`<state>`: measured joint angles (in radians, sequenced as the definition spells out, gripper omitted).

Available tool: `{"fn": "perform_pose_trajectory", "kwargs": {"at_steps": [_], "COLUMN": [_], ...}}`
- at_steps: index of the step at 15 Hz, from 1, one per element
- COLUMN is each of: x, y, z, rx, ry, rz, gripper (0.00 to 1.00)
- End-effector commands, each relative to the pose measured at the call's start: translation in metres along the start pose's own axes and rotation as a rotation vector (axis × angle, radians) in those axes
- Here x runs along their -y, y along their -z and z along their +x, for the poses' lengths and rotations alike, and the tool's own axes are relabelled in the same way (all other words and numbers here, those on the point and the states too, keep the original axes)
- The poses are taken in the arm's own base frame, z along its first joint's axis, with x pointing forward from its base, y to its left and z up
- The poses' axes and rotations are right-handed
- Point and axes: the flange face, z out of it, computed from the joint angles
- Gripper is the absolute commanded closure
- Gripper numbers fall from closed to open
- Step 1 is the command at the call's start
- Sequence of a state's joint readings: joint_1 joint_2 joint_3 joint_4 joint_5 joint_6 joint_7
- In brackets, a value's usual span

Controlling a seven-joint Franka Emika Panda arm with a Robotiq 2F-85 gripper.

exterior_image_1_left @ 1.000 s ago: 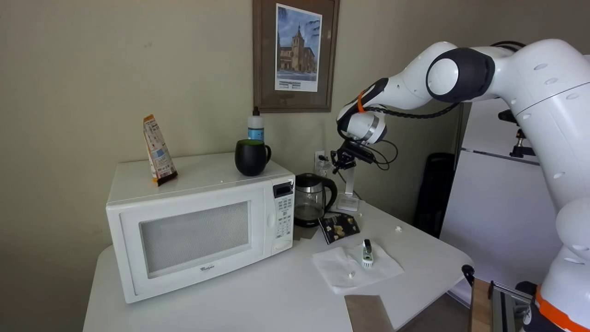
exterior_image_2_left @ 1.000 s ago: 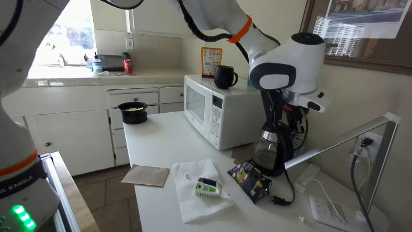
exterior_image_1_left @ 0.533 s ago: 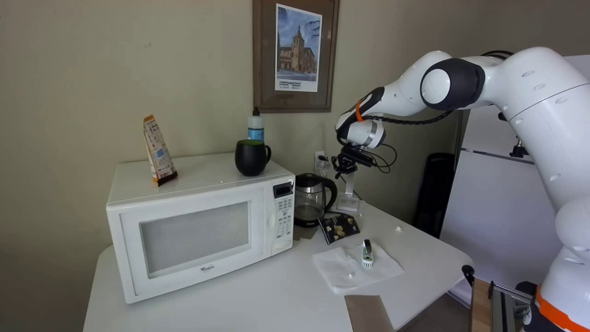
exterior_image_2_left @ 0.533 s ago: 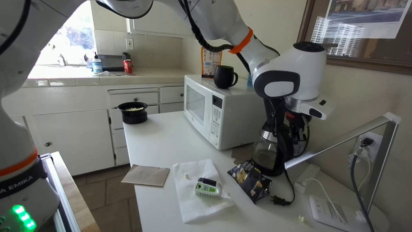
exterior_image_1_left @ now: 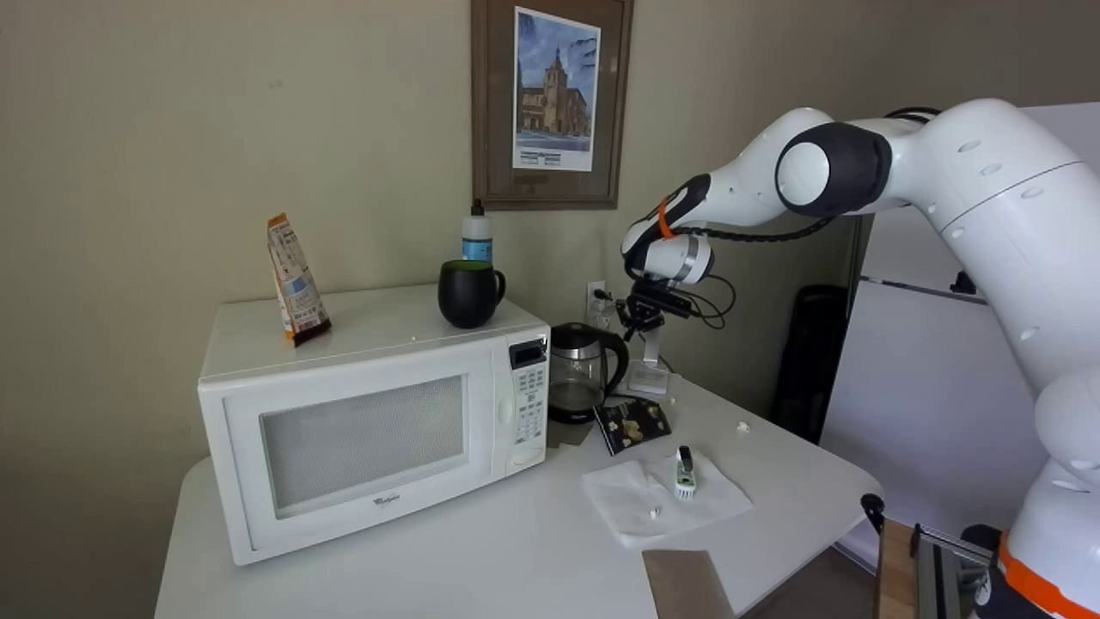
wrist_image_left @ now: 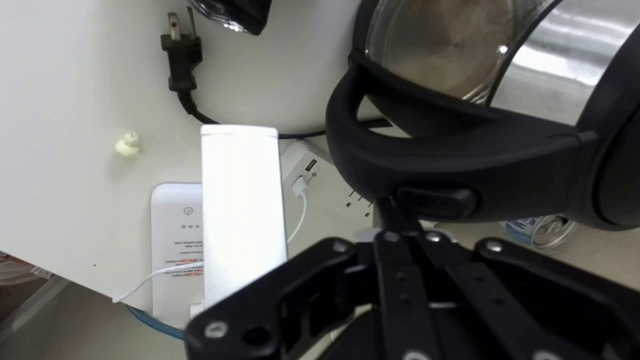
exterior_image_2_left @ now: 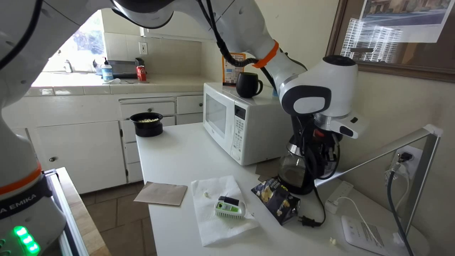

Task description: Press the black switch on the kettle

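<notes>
Low in the wrist view, the fingers (wrist_image_left: 394, 217) are pressed together, near the black button (wrist_image_left: 440, 201) on the kettle (wrist_image_left: 500, 142) at upper right.

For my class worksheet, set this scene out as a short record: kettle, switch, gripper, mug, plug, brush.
Kettle: upright, beside the microwave
Switch: black, on the kettle's handle
Gripper: shut, tip close by the switch; contact unclear
Mug: dark, on top of the microwave
Plug: black, lying on the table
Brush: on a white paper towel
</notes>
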<state>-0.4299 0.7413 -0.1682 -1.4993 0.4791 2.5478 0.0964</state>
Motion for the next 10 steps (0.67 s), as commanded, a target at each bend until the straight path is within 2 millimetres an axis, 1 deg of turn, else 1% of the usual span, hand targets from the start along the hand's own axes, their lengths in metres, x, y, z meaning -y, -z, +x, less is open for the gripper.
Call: {"fn": "perform_pose_trajectory", "kwargs": {"at_steps": [1, 3, 5, 8, 10], "x": [0.003, 0.003, 0.004, 0.008, 0.011], "y": [-0.011, -0.012, -0.008, 0.013, 0.034], "z": [0.003, 0.003, 0.006, 0.010, 0.012], "rx": [0.024, 0.020, 0.009, 0.002, 0.003], "ry": [-0.016, -0.014, -0.015, -0.029, -0.040], "rz": [0.006, 0.005, 0.001, 0.014, 0.021], "gripper": [1.00, 1.00, 1.00, 1.00, 1.00]}}
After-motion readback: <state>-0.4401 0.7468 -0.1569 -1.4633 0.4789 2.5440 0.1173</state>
